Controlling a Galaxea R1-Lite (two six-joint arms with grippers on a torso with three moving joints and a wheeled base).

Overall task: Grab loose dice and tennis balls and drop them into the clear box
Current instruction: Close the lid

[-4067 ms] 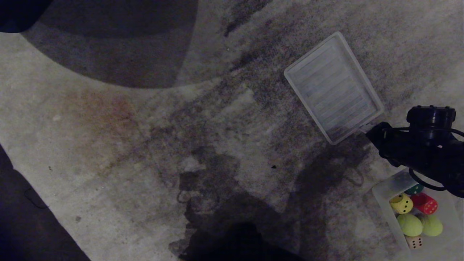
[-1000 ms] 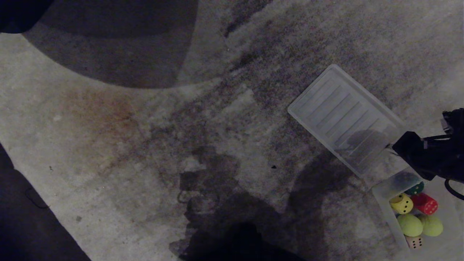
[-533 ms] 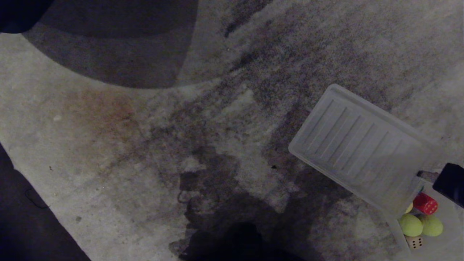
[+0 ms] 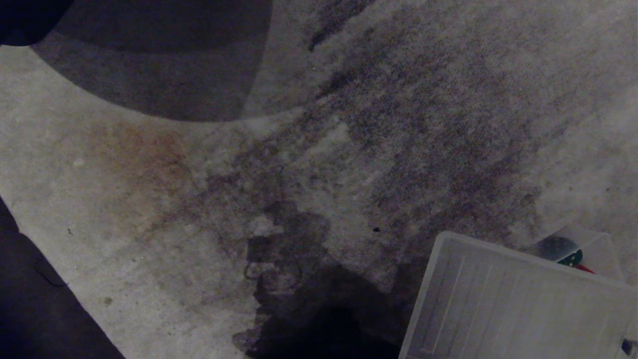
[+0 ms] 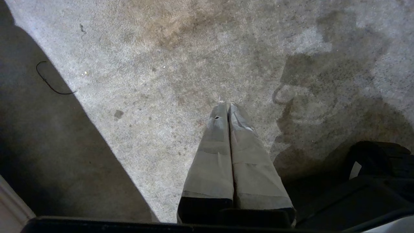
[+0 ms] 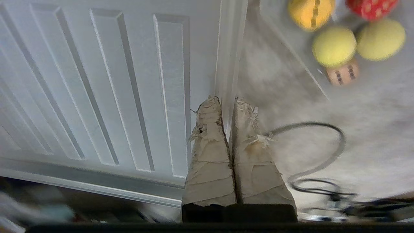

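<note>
Holding the ribbed clear panel (image 6: pixel 97 81) by its rim, the right gripper (image 6: pixel 228 102) is clenching on that thin edge, and I judge this is why the panel is hanging tilted above the carpet (image 4: pixel 249 174) and is covering most of the clear box (image 4: pixel 600 249) in the head view. It looks like the lid of the box (this is my guess only). The tennis balls (image 6: pixel 334 47) and the dice (image 6: pixel 343 72) are lying together inside the box, near the gripper but apart from it, beyond the panel's rim. So the collecting seems finished. The left gripper (image 5: pixel 228 105) is hanging parked over the carpet, pressed shut and carrying nothing.
</note>
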